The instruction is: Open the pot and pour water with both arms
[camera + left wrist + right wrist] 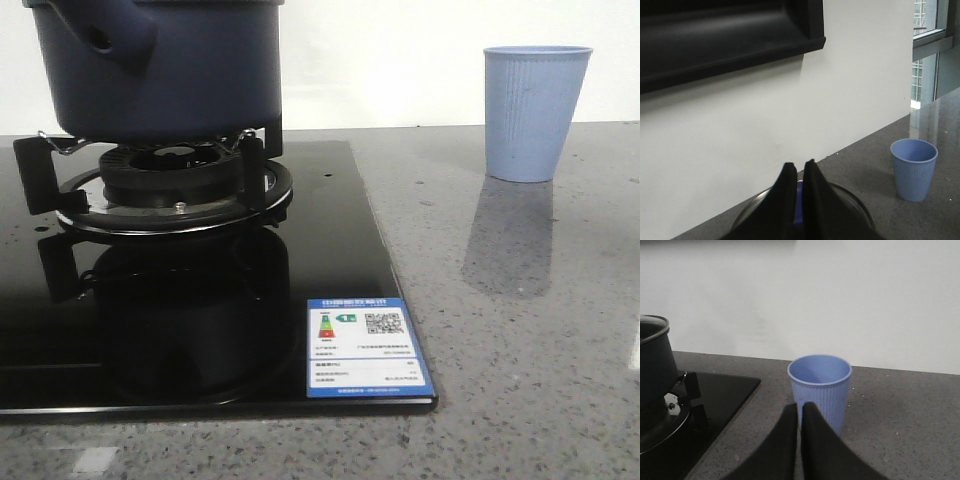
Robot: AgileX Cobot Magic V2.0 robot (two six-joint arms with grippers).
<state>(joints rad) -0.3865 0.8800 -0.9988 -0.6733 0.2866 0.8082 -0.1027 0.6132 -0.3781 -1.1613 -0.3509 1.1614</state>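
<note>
The dark navy pot [170,70] sits on the gas burner [175,185] at the far left, its stubby hollow handle [115,35] facing the camera. It also shows at the edge of the right wrist view, the pot [654,365] carrying a silver rim. In the left wrist view my left gripper [799,165] is shut and empty in front of a blue knob [799,200] above a round, metal-rimmed lid [856,200]. Whether the lid rests on the pot is not visible. My right gripper [800,406] is shut and empty, just short of the light blue ribbed cup [821,390], which stands upright and empty. Neither gripper appears in the front view.
The burner stands on a black glass hob [200,320] with a blue label [365,345] at its near right corner. The cup [533,110] stands on the grey speckled counter [520,350], right of the hob. A white wall runs along the back.
</note>
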